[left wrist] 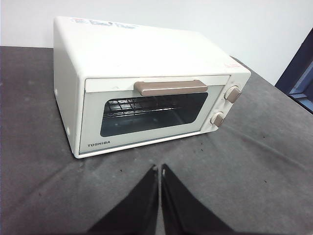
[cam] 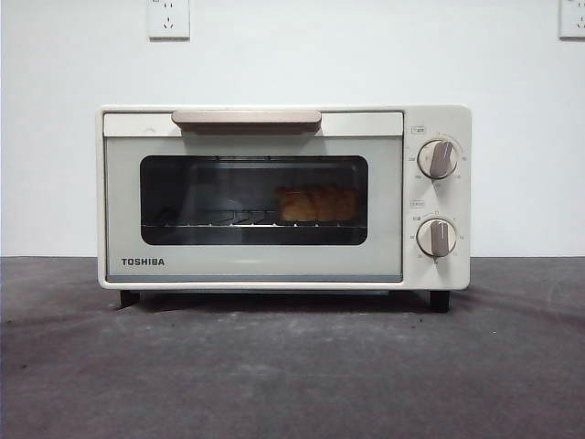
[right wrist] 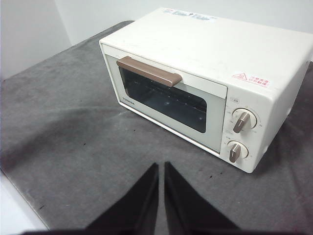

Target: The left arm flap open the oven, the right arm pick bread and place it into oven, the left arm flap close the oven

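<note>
The oven (cam: 283, 197) stands on the dark grey surface (cam: 292, 366) with its door shut. Through the glass, the bread (cam: 316, 204) sits on the wire rack inside, toward the side nearest the two knobs (cam: 437, 198). The left hand (left wrist: 159, 169) and right hand (right wrist: 161, 166) both hang in front of the oven, well apart from it, each with jaws pressed together and holding nothing.
</note>
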